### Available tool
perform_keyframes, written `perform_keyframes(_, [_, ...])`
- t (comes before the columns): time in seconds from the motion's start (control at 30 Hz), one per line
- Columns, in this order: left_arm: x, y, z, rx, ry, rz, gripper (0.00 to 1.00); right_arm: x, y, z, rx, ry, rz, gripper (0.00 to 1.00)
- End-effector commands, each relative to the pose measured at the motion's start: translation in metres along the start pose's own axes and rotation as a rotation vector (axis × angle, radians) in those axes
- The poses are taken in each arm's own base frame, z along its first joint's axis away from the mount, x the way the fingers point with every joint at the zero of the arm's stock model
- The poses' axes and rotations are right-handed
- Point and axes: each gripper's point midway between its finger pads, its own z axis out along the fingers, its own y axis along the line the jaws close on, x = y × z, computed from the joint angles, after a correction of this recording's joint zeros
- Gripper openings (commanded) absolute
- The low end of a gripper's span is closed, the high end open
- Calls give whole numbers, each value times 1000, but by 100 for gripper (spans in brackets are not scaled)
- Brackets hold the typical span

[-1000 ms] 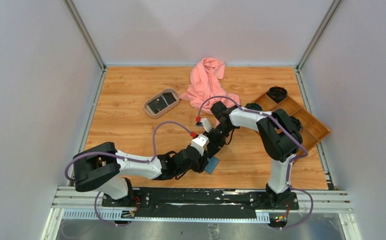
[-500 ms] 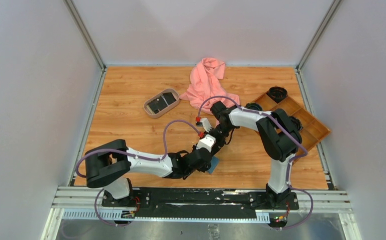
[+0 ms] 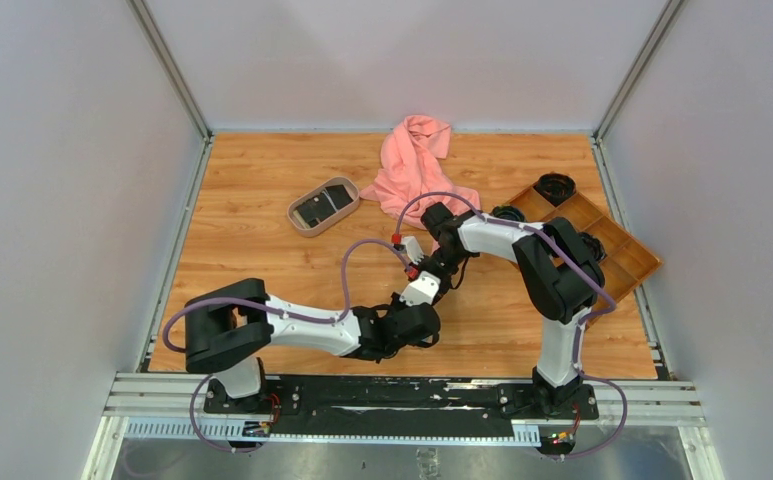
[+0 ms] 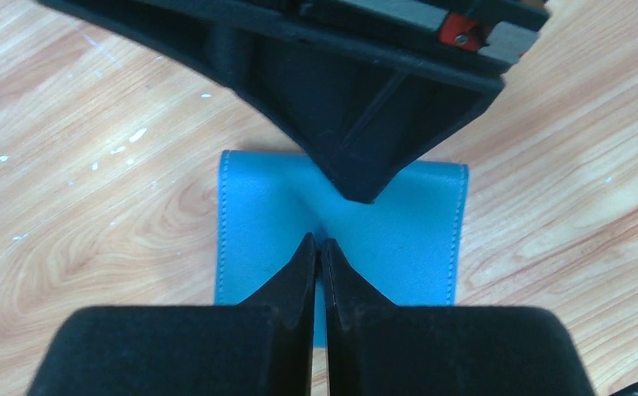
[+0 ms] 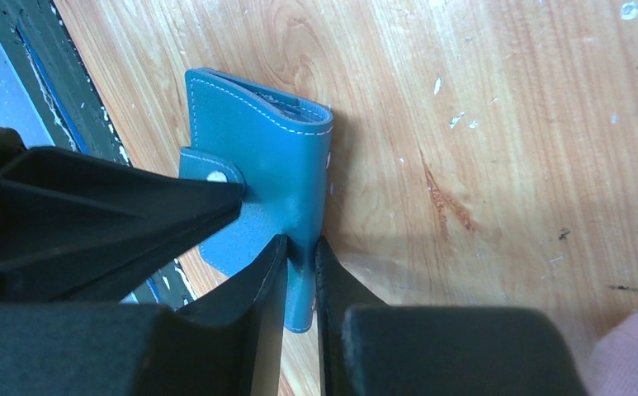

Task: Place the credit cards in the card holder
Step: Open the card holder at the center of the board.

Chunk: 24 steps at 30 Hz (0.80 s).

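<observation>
- A wood-grain bench (image 3: 262,250) is enclosed by pale walls.
- The teal card holder (image 5: 257,140) is seen near its front edge, between both arms.
- Its cover edge is clamped in the right pincer (image 5: 299,247).
- The left pincer (image 4: 317,247) is closed, with its tips set on the cover.
- Black credit cards (image 3: 322,208) are held in a beige tray (image 3: 295,219).

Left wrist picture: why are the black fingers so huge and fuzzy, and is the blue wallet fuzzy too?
Left wrist view: the left gripper sits right by the lens, so its fingers loom large with soft edges; the card holder is sharper, stitching visible. Right wrist view: the card holder looks crisp, casting a soft shadow on the table.
</observation>
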Motion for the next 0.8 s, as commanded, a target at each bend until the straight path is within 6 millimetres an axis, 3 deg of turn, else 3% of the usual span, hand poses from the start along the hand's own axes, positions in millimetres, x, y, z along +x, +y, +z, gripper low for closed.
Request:
perform_keyframes(0.0, [28,37,-11,-107,66,71,0,30,-15,12,75,132,19,17])
perform_keyframes(0.13, [16,48,-23,-118,-1,26,0,31,-17,11,89,136,17,15])
perform_keyframes(0.27, [20,61,-30,-146,-15,-4,0,30,-18,10,98,135,10,15])
perform_keyframes(0.43, [22,47,-41,-3,-33,-106,0,21,-8,5,60,98,-38,16])
perform_keyframes(0.63, [17,42,-63,137,-92,-223,33,11,0,-7,53,58,-109,19])
perform_keyframes(0.77, [13,53,-71,184,-137,-324,48,7,-1,-19,95,41,-163,39])
